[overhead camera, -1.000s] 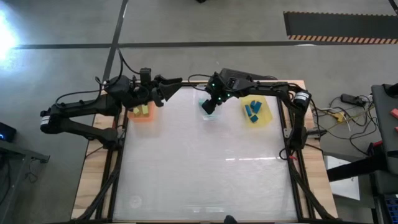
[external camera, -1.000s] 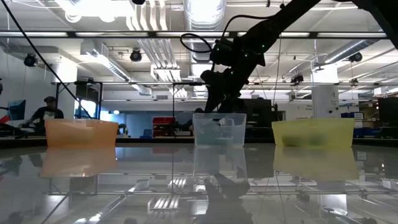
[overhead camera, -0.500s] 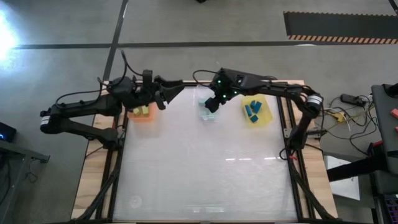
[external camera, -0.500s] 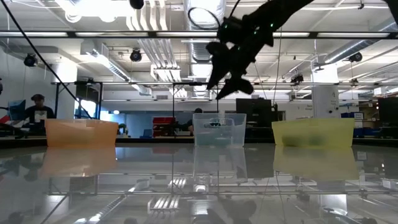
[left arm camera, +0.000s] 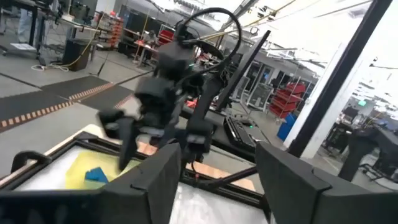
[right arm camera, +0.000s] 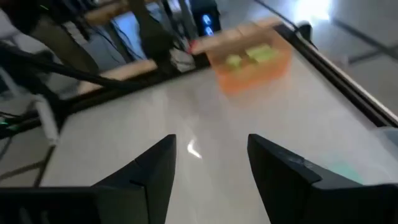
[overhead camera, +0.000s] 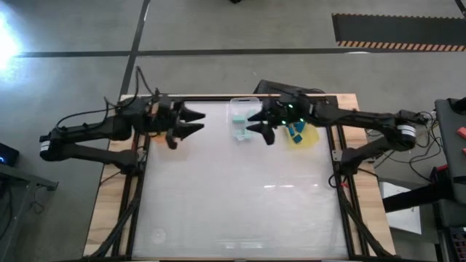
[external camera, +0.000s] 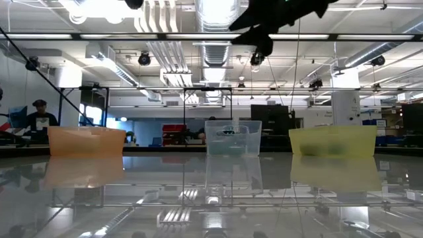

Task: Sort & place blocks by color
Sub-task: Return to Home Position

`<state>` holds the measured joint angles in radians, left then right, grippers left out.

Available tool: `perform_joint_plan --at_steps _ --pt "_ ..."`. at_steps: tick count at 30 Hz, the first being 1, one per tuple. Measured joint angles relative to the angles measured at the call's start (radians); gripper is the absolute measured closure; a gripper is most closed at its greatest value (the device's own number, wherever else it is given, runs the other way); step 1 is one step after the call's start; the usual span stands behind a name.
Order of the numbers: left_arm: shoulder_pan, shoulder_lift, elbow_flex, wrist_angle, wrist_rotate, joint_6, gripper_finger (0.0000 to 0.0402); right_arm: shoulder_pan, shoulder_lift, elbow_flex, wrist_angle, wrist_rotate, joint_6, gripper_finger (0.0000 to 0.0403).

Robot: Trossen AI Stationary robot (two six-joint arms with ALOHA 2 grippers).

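Three trays stand along the table's far edge. The orange tray (right arm camera: 252, 71) holds yellow-green blocks (right arm camera: 261, 55). It is mostly hidden under my left arm in the high view. The clear tray (overhead camera: 239, 120) holds teal blocks (overhead camera: 238, 125). The yellow tray (overhead camera: 302, 135) holds blue blocks (overhead camera: 297, 132). My left gripper (overhead camera: 202, 121) hovers open between the orange and clear trays, pointing level toward the table's right. My right gripper (overhead camera: 249, 122) hovers open high beside the clear tray, pointing left, nothing between its fingers.
The glossy table top (overhead camera: 240, 196) spreads out in front of the trays. In the low view the orange tray (external camera: 86, 141), clear tray (external camera: 232, 137) and yellow tray (external camera: 332, 141) stand in a row, with my right gripper (external camera: 261, 30) far above them. A person shows in the room beyond.
My right gripper has risen out of the clear tray, well above it, and tipped from pointing down to nearly level; its arm has drawn back toward the table's right. My left gripper has shifted a little toward the near edge and rolled.
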<state>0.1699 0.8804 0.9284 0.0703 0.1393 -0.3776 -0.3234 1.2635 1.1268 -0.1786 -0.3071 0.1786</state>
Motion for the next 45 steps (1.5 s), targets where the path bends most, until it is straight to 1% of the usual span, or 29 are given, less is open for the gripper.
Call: perform_joint_plan --at_steps 1,3,5,7,9,13,17,19,21,23,28,31,36,41,44,45 --pt "0.0 -0.03 -0.026 0.001 0.001 -0.006 0.0214 0.004 -0.03 -0.03 0.025 -0.001 0.016 0.0218" --pt "0.0 -0.091 -0.076 0.001 0.001 -0.024 0.023 0.005 -0.088 -0.089 0.055 -0.007 0.114 0.0224" --pt "0.0 -0.15 -0.117 0.003 0.005 -0.08 0.0245 0.005 -0.146 -0.143 0.088 -0.005 0.178 0.023" --pt "-0.002 -0.211 -0.158 0.009 0.023 -0.111 0.0256 0.012 -0.21 -0.197 0.089 0.003 0.179 0.0233" --pt "-0.002 -0.267 -0.195 0.013 0.039 -0.107 0.0266 0.02 -0.277 -0.249 0.095 0.001 0.119 0.0234" --pt "-0.002 -0.373 -0.281 0.012 0.028 -0.012 0.0286 0.02 -0.416 -0.362 0.096 0.008 -0.028 0.023" --pt "-0.002 -0.479 -0.377 0.009 0.024 0.179 0.0311 0.021 -0.557 -0.468 0.122 0.045 -0.094 0.023" --pt "-0.002 -0.529 -0.427 0.008 0.024 0.295 0.0325 0.021 -0.625 -0.519 0.149 0.053 -0.121 0.0232" --pt "-0.003 -0.578 -0.473 0.011 0.025 0.374 0.0338 0.02 -0.693 -0.571 0.181 0.056 -0.141 0.0233" --pt "-0.002 -0.624 -0.518 0.016 0.025 0.395 0.0349 0.02 -0.758 -0.625 0.225 0.055 -0.146 0.0234" --pt "-0.002 -0.731 -0.625 0.008 0.024 0.384 0.0377 0.02 -0.909 -0.754 0.33 0.056 -0.138 0.0232" --pt "-0.002 -0.789 -0.675 0.01 0.023 0.384 0.0393 0.02 -0.995 -0.824 0.363 0.058 -0.138 0.023" --pt "-0.002 -0.865 -0.733 0.018 0.009 0.384 0.04 0.02 -1.137 -0.912 0.393 0.083 -0.177 0.0231" --pt "-0.002 -0.853 -0.771 0.026 0.009 0.383 0.0401 0.02 -1.261 -0.971 0.392 0.084 -0.216 0.023" --pt "-0.002 -0.847 -0.809 0.05 0.008 0.353 0.0401 0.02 -1.261 -0.986 0.386 0.095 -0.234 0.0227" --pt "-0.002 -0.842 -0.825 0.081 0.008 0.339 0.0401 0.02 -1.252 -0.986 0.396 0.11 -0.242 0.0227"
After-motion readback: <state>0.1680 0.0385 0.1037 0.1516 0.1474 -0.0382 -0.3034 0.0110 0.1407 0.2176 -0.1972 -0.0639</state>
